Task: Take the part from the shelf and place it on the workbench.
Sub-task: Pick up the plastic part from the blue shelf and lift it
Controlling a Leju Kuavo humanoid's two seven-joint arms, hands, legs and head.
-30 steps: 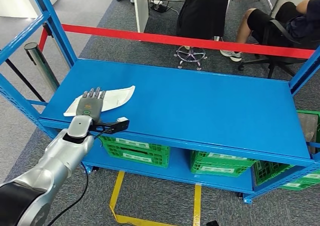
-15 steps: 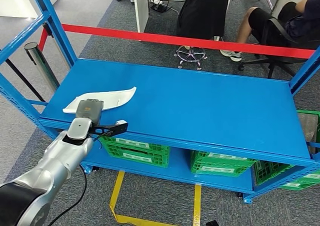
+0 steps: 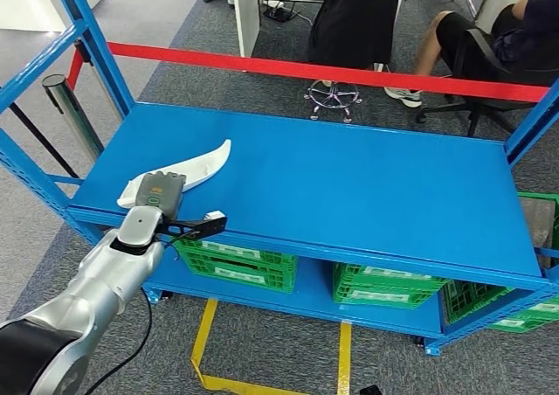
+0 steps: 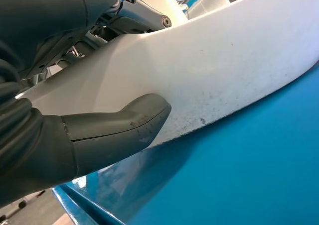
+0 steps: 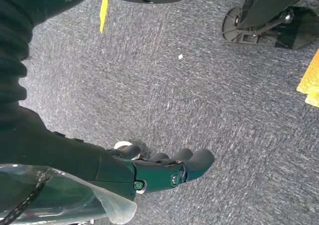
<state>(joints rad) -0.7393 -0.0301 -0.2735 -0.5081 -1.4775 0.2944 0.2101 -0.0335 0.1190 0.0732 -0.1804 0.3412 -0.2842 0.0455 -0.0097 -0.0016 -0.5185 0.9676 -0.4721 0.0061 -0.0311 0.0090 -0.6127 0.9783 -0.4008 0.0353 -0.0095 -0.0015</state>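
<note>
A long white curved part (image 3: 200,162) lies at the left front of the blue shelf top (image 3: 342,185). My left hand (image 3: 158,190) grips its near end, and its far tip points up and away from the surface. In the left wrist view my thumb (image 4: 112,130) presses on the white part (image 4: 226,60) just above the blue shelf top (image 4: 244,175), with the fingers (image 4: 94,26) wrapped over the other side. My right hand (image 5: 169,171) hangs over grey carpet, fingers stretched out and holding nothing.
Green crates (image 3: 238,264) sit on the lower shelf level. Blue uprights (image 3: 93,37) stand at the left and a blue upright (image 3: 534,115) at the right. A red barrier tape (image 3: 329,70) runs behind the shelf, with seated people (image 3: 359,19) beyond. Yellow floor lines (image 3: 342,360) lie below.
My left hand's fingers, stretched over the part a second ago, have closed on it. The part's far end has since risen and swung away from the shelf surface.
</note>
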